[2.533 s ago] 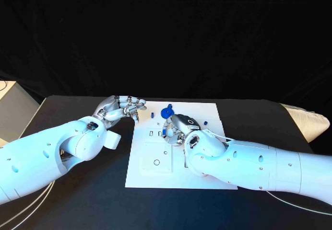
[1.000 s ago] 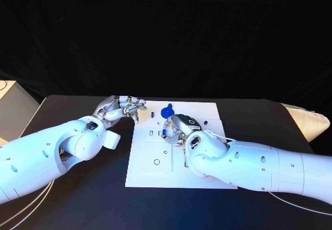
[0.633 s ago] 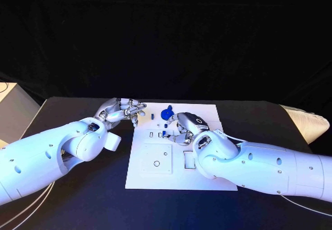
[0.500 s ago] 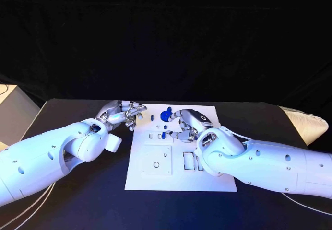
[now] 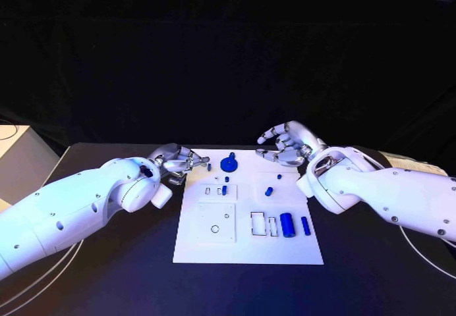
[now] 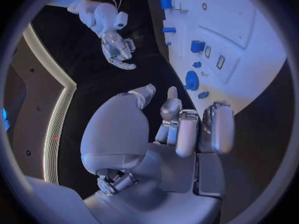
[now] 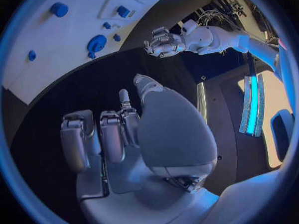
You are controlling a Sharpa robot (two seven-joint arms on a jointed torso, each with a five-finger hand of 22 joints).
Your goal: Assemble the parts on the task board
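Black cloth hangs behind the black table point(image 5: 114, 263) you are working at. Your left silver many-fingered hand point(image 5: 178, 161) sits left of centre in the head view, just beside the left edge of the flat white rectangular task board point(image 5: 214, 247), fingers curled inward with nothing in them. Your right silver hand point(image 5: 288, 143) is raised at the upper right of the board's far edge, fingers apart and loosely bent, also holding nothing. Between the two hands, near the board's far edge, lies a round dark-blue disc-shaped part point(image 5: 229, 160) with a small knob. Further toward the frame's centre you see a small blue peg point(image 5: 269, 191) on the board. Lower and to the right lie a thick glossy blue cylinder point(image 5: 286, 221) and a thinner blue rod point(image 5: 306, 226), side by side, beside rectangular slots. You can see a square recessed panel with a round hole point(image 5: 215, 228) at lower left.
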